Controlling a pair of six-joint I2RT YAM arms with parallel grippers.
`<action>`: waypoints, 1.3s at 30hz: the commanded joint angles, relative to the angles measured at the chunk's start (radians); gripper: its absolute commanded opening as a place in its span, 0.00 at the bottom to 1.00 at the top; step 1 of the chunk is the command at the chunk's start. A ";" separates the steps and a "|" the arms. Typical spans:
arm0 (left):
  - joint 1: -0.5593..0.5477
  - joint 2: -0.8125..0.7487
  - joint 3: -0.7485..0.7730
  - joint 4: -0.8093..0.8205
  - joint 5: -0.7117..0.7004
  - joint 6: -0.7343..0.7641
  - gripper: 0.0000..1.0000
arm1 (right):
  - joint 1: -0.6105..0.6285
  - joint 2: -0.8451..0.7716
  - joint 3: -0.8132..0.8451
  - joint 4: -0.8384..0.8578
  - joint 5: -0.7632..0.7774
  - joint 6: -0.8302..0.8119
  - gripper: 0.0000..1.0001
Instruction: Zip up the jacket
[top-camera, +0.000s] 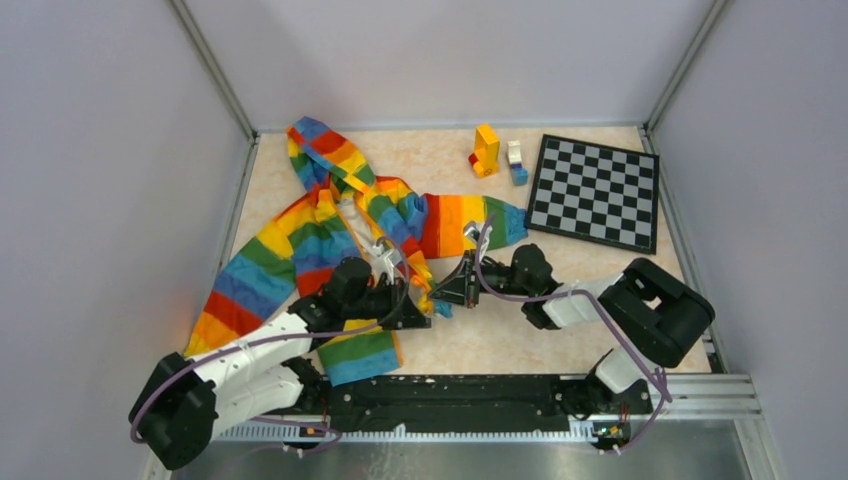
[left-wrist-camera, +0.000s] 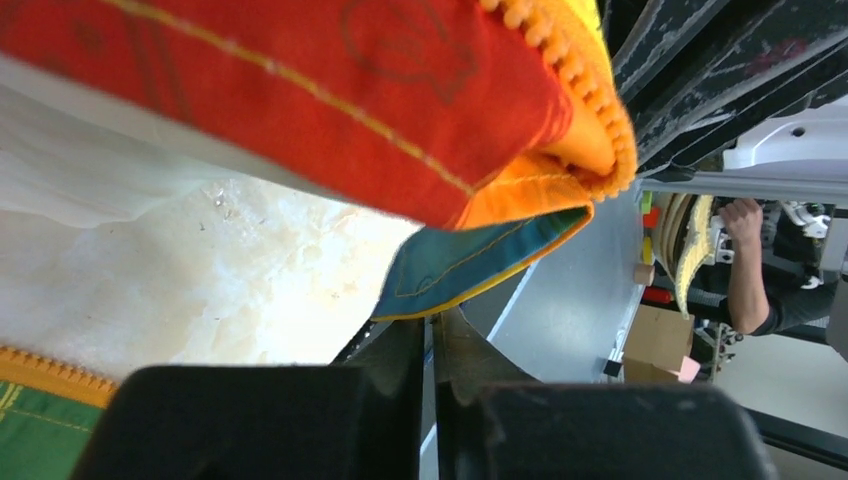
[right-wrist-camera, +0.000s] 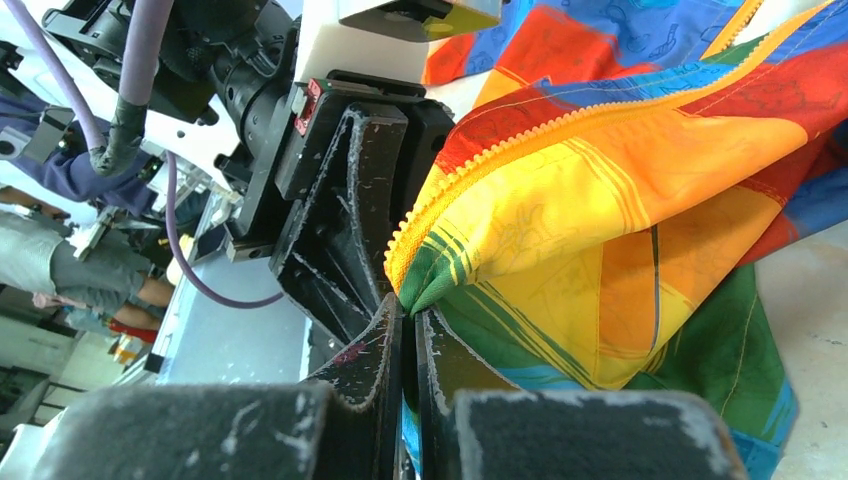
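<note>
Rainbow-striped hooded fabric jacket (top-camera: 330, 235) lies left of black-and-white checkerboard (top-camera: 595, 190). We see right gripper (right-wrist-camera: 407, 315) clamped on hem corner (right-wrist-camera: 430, 285); left gripper (left-wrist-camera: 432, 325) pressed together, catch unclear. We tension hem, seat orange zipper (right-wrist-camera: 520, 130) ends first.

One jacket (top-camera: 300, 240) lies left, one checkerboard (top-camera: 595, 192) far right. Between them stand one yellow block stack (top-camera: 486, 148) and one white-blue stack (top-camera: 516, 162).

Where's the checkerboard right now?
In the top view, the checkerboard lies at the far right corner of the table, just right of the toy blocks.
</note>
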 joint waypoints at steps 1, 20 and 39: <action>-0.005 -0.039 0.002 -0.163 0.004 0.058 0.15 | -0.003 -0.029 0.023 0.127 0.008 -0.033 0.00; -0.005 -0.415 0.024 0.028 -0.241 -0.177 0.49 | 0.028 -0.070 0.045 -0.102 -0.030 -0.070 0.00; -0.003 -0.229 0.124 -0.085 -0.335 -0.319 0.34 | 0.077 -0.125 0.059 -0.240 0.039 -0.156 0.00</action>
